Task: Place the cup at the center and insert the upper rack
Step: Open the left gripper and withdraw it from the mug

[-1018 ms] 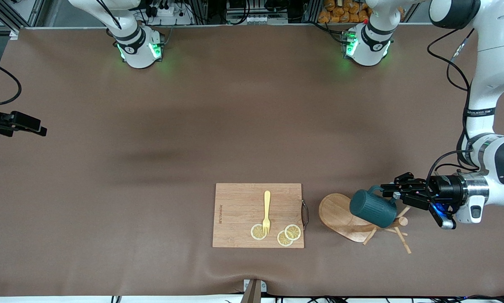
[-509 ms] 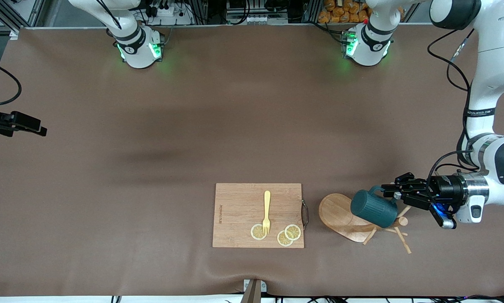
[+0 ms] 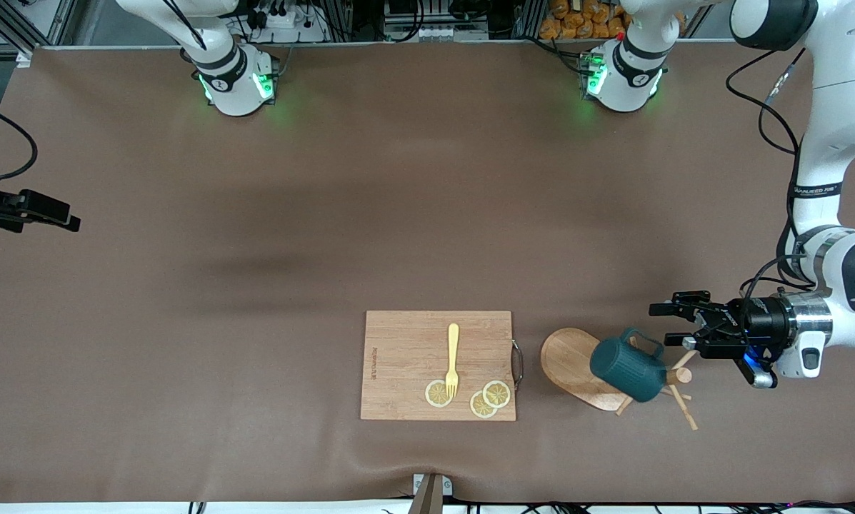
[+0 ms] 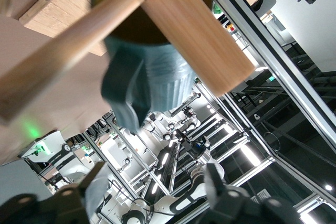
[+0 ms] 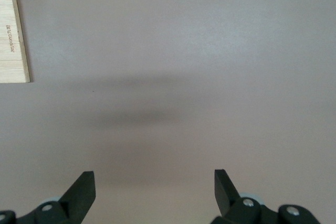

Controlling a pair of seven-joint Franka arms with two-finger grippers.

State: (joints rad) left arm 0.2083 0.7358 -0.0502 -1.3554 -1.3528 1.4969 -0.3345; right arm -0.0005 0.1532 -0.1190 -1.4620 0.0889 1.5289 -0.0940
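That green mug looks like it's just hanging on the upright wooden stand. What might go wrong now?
1. The cup hangs on a peg of the upper rack, free of the open left tool; it may slide off.
2. Its handle sits close to the thin pegs, so a regrasp might snag one.
3. The cutting board lies beside the rack; dragging the rack could bump it.

Robotics lab: two Franka arms bolted to brown-covered table point(image 3: 398, 214), alu framing point(image 3: 34, 21) + cables around.
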